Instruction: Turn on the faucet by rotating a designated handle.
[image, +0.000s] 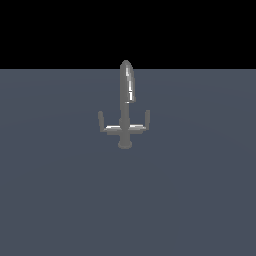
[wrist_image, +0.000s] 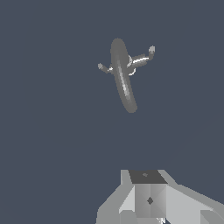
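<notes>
One faucet (image: 125, 107) is all I have on the flat grey-blue floor (image: 55, 200) in the exterior view: a small grey metal tap with a tall, tapered, shiny spout (image: 127, 82) rising from a round base (image: 124, 143), and a crossbar carrying two short upturned pegs. The handle (image: 142, 122) is the crossbar arm on the exterior view's right, with its peg standing upright at the end; the matching arm (image: 104, 124) sits on the other side of the spout.

My arm does not appear in the exterior view at all. From the wrist view I look down on the faucet (wrist_image: 124, 74) from above, its spout leaning across the picture, with the handle (wrist_image: 144, 58) ending in a pale peg tip. Only the blocky grey body of the gripper (wrist_image: 151, 203) shows at the edge of that view; the fingers are cut off, so I cannot tell how far the jaws stand apart. The faucet lies well apart from the gripper, out ahead of it, with bare floor between them. Nothing is touching the handle.
</notes>
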